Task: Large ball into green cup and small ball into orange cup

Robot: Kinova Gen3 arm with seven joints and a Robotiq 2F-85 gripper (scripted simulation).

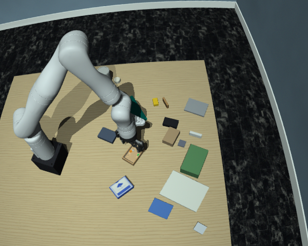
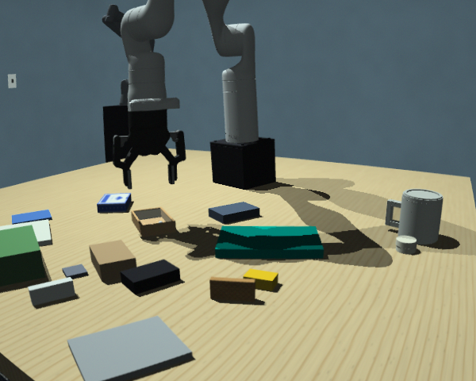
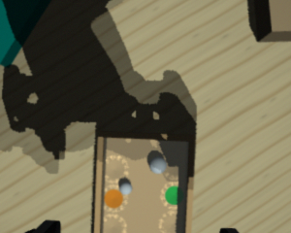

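Wooden puzzle [image 2: 152,221] lies flat on the table [image 2: 353,311], directly below my gripper [image 2: 148,174]. Large ball [image 3: 158,164] sits above the green cup [image 3: 173,195]; small ball [image 3: 125,186] is just beside the orange cup [image 3: 113,198]. My fingers hang spread wide, clear above the box, holding nothing and touching nothing.

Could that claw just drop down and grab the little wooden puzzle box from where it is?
Probably yes. The claw hangs open, holding nothing, above the wooden puzzle box, and nothing sits between them. The nearby navy block and tan block stand apart from it.
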